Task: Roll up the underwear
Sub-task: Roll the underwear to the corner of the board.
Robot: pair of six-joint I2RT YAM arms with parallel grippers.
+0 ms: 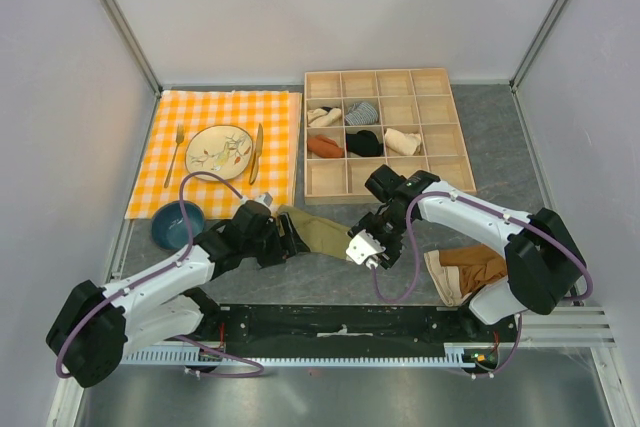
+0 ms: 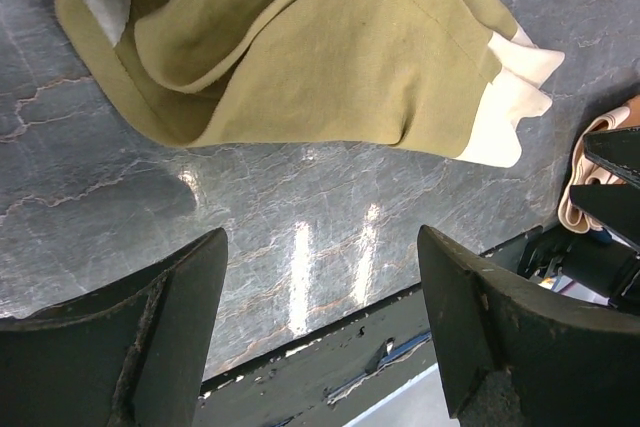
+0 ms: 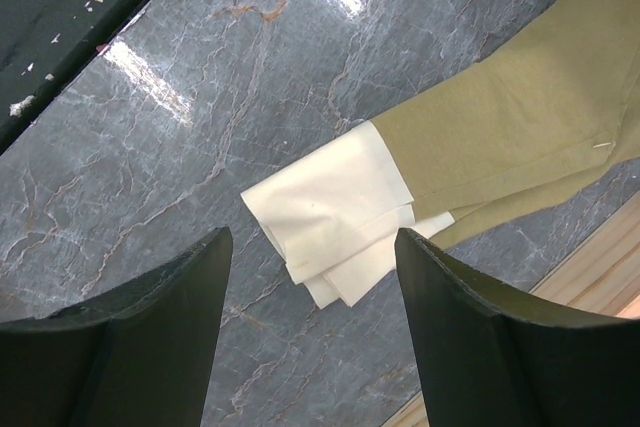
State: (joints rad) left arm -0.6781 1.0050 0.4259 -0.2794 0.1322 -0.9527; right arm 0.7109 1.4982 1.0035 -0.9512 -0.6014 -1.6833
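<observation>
The olive-khaki underwear (image 1: 320,231) lies crumpled and partly folded on the grey table between the two arms, with its cream waistband (image 1: 364,249) bunched at the right end. My left gripper (image 1: 293,238) is open and empty at the garment's left end; in the left wrist view the underwear (image 2: 330,57) lies just beyond the gripper (image 2: 320,237). My right gripper (image 1: 383,230) is open and hovers over the waistband end. In the right wrist view the folded waistband (image 3: 330,212) shows between the open fingers of the gripper (image 3: 311,234), untouched.
A wooden compartment tray (image 1: 461,137) holding several rolled garments stands behind the right arm. A rust-brown garment (image 1: 472,267) lies at the near right. At the left are an orange checked cloth (image 1: 280,117) with a plate (image 1: 218,152), fork and knife, and a blue bowl (image 1: 178,224).
</observation>
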